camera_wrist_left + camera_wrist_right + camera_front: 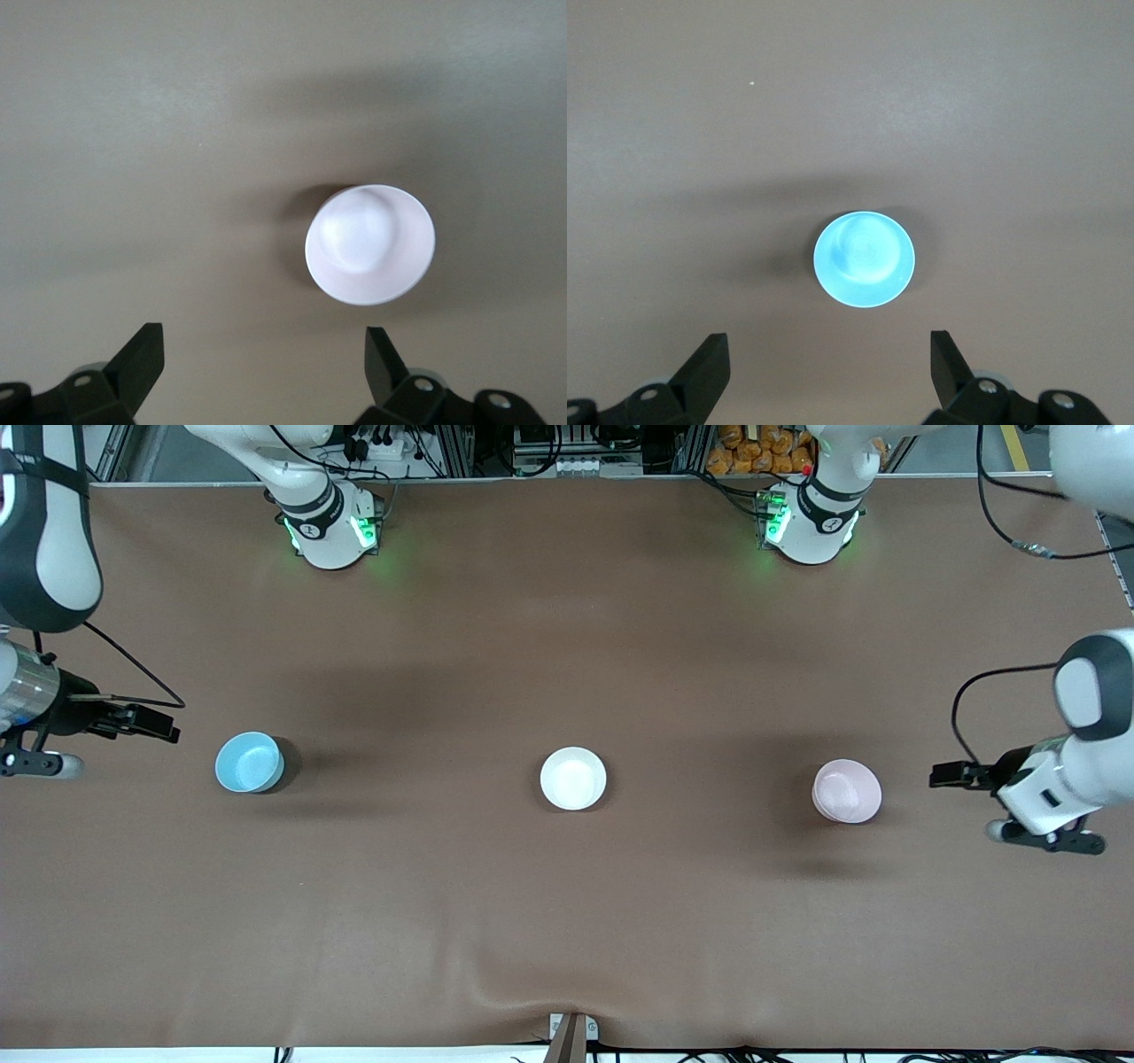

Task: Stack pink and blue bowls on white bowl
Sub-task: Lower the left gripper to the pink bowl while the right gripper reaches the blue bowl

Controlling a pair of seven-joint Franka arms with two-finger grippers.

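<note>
A pale pink bowl (847, 790) stands upright toward the left arm's end of the table. A white bowl (573, 779) stands in the middle. A light blue bowl (249, 762) stands toward the right arm's end. All three are apart, in a row. My left gripper (1045, 837) hangs open and empty over the table's end beside the pink bowl, which shows in the left wrist view (370, 243) ahead of the gripper (263, 363). My right gripper (31, 763) hangs open and empty over the other end beside the blue bowl (864, 258), ahead of the gripper (830, 363).
The brown table cover (567, 646) has a wrinkle at its edge nearest the front camera (532, 992). The arm bases (330, 522) (811, 522) stand along the table's edge farthest from the front camera. A black cable (133, 664) trails from the right arm.
</note>
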